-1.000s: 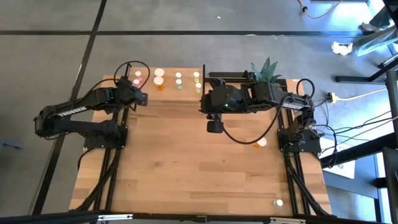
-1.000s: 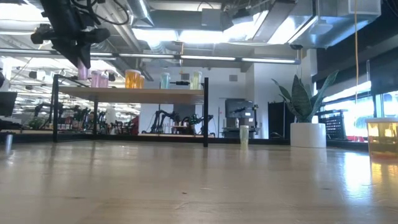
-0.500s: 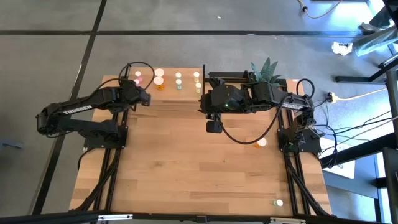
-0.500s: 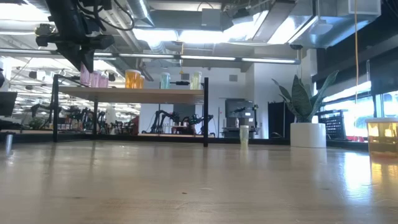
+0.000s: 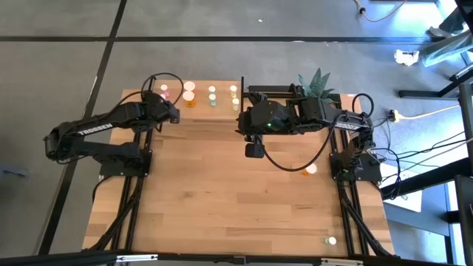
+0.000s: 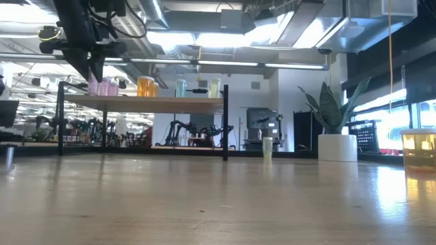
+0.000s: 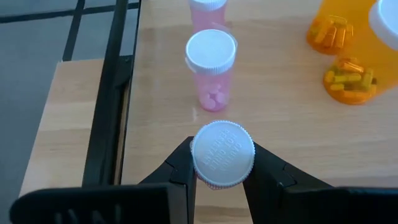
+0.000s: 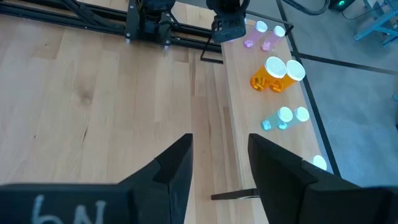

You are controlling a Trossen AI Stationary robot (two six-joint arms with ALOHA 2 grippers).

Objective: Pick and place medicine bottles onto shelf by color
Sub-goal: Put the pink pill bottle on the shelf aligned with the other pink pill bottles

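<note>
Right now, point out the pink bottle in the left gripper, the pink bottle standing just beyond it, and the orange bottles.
Held white-capped pink bottle [image 7: 222, 154]: left wrist view, cap top.
Standing pink bottle [image 7: 213, 88]: left wrist view, pink body.
Orange bottles [image 7: 339, 28]: left wrist view, one bottle's body.

I saw grey floor [image 5: 222, 22] with dark seam lines around the wooden table [image 5: 222, 199]. Bright ceiling lights [image 6: 204, 37] and exposed ducts [image 6: 170, 51] ran overhead; sunlit windows [image 6: 395, 112] stood behind a potted plant [image 6: 337, 129].

The shelf [image 5: 201, 108] sits along the tabletop's [image 5: 236, 199] upper edge in the high view, bottles [image 5: 212, 94] in rows on it. Left claw [image 5: 171, 113] is at its left end, right claw [image 5: 254, 151] below its right end. A plant pot [image 5: 316, 83] stands right of the shelf.
</note>
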